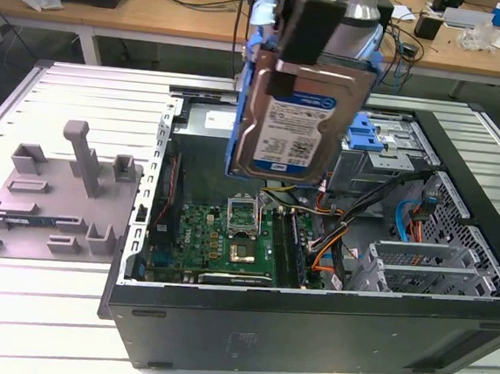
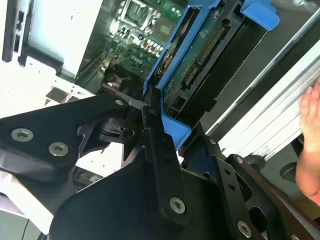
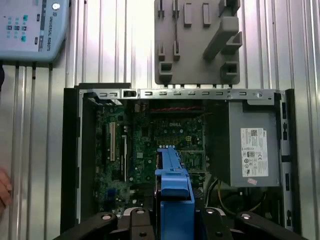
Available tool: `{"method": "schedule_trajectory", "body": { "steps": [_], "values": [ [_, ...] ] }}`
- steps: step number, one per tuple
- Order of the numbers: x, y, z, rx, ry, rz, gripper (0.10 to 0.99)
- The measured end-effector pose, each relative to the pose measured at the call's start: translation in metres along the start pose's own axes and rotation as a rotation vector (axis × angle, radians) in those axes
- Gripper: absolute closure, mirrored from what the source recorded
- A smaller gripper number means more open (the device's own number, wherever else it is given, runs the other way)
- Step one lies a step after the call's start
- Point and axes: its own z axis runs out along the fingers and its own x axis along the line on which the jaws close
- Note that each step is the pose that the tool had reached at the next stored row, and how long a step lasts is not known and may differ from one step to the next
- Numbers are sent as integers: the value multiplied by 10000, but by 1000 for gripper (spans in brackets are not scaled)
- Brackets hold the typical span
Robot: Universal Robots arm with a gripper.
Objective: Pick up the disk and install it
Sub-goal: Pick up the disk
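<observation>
I see the gripper (image 1: 309,35) clenched on the disk (image 1: 295,125) by its blue carrier (image 1: 242,108). The disk hangs on edge, label outward, above the open computer case (image 1: 307,332), touching none of its rims. At twelve o'clock in the exterior view the arm (image 1: 364,3) is cut off, and the disk hides part of the drive cage (image 1: 393,151) behind it. Below, the motherboard (image 1: 228,238) lies open. The grey tray (image 1: 52,196) sits at nine o'clock from the case, just beside its wall.
</observation>
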Motion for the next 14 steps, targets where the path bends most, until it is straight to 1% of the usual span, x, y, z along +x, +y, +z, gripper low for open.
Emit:
{"method": "schedule_trajectory", "body": {
  "steps": [1,2,3,5,7,8,9,14],
  "values": [
    [29,-66,-5,0,1,1,722],
    [74,-163,-11,0,1,-1,722],
    [107,-233,-15,0,0,1,722],
    [150,-318,-20,0,1,-1,722],
    [191,-384,-24,0,1,0,722],
    [207,-406,-24,0,0,-1,722],
    [213,-413,-24,0,0,-1,722],
    [218,-416,-24,-1,0,0,722]
  ]
}}
